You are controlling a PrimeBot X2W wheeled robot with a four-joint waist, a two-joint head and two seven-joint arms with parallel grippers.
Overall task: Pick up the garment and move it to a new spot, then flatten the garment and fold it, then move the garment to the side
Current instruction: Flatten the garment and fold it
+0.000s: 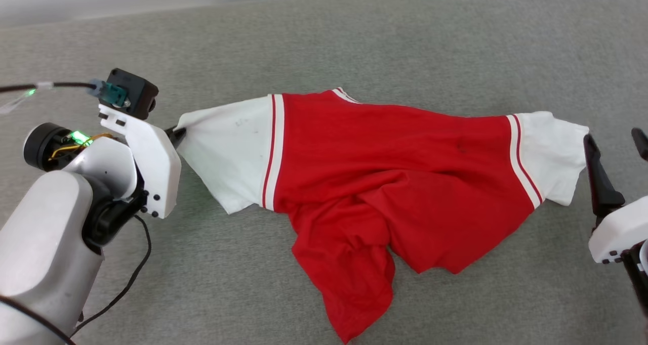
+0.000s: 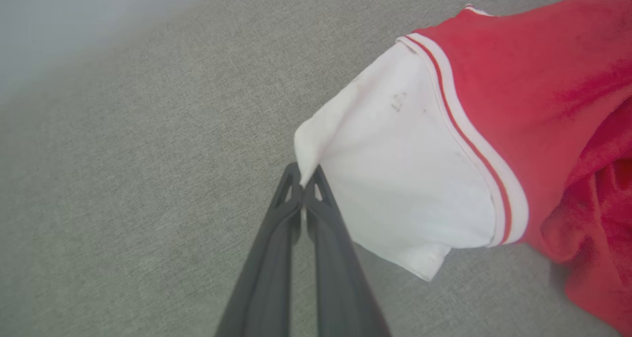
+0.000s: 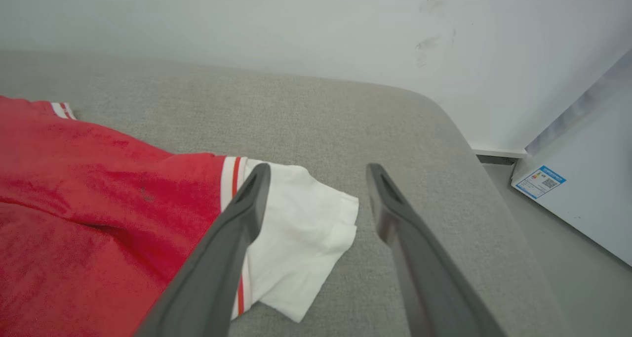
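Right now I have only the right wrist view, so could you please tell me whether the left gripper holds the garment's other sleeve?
Observer: Yes, the left gripper is shut on the edge of the left sleeve of the garment.
Operator: Thank you. Does the red body lie flat?
Observer: No, its lower part is bunched and trails toward the robot.
Operator: Is cloth between my fingers?
Observer: Seen from the head, no: the right gripper stands open just outside the right sleeve.

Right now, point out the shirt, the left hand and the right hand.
shirt (image 1: pixel 395 183), head view, middle of the red body.
left hand (image 2: pixel 305 175), left wrist view, fingertips pinching the white sleeve's edge.
right hand (image 3: pixel 318 169), right wrist view, gap between its open fingertips.
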